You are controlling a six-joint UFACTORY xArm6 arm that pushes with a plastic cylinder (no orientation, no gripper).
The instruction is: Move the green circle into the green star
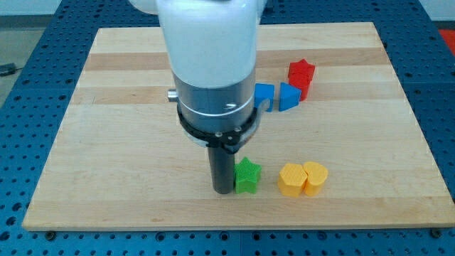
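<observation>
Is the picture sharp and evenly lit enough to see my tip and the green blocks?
Camera view: sharp, evenly lit, soft shadows only, no glare. My tip sits just left of the green star. The arm's body blocks the board behind it; no green circle shows.

This looks like a robotics lab or test bench, not a home or shop. A pale wooden board (128, 171), made of glued strips, lies on a blue metal table (441, 85) drilled with a regular grid of small holes, the kind of mounting plate used for fixing equipment. A white and grey robot arm (210, 64) hangs over the board from the far side. Small plastic blocks with ridged, printed-looking sides sit on the board: a green star (247, 176), two yellow blocks (303, 178), two blue blocks (277, 96) and a red star (301, 74).
</observation>
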